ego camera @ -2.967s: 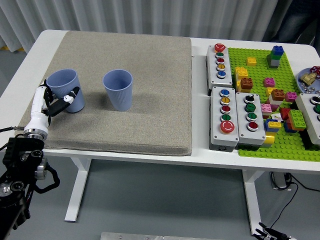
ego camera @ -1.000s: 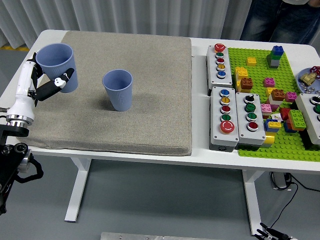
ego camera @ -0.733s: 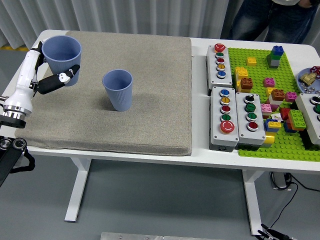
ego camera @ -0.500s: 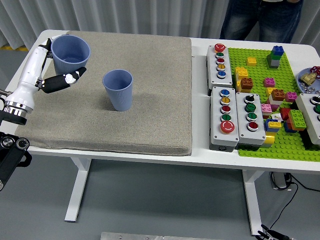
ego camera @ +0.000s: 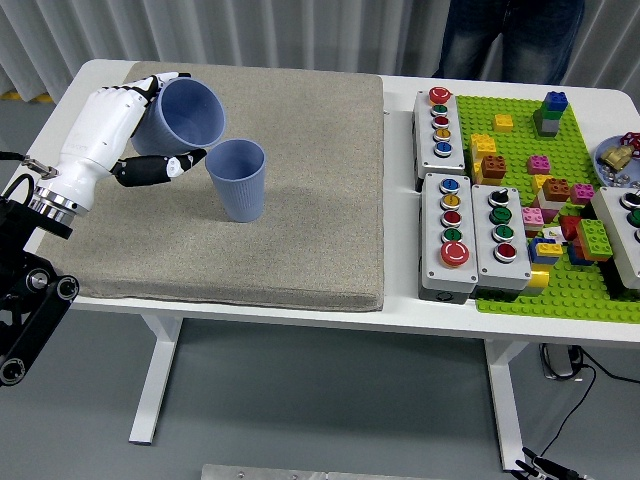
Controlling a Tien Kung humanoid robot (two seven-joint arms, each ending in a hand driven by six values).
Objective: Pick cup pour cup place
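My left hand (ego camera: 140,125) is shut on a blue paper cup (ego camera: 182,117), held in the air over the grey mat (ego camera: 300,200). The cup is tilted with its mouth turned toward the right, its rim just above and left of a second blue cup (ego camera: 237,179). That second cup stands upright on the mat near its middle. I cannot see whether anything is inside either cup. Of the right arm only the fingertips show.
Grey button boxes (ego camera: 470,235) with coloured buttons stand right of the mat. A green baseplate (ego camera: 520,150) with several toy bricks lies at the far right. A person (ego camera: 515,35) stands behind the table's far edge.
My left hand has lifted the cup off the mat, carried it right toward the standing cup and tilted it. The person at the far side has shifted left.
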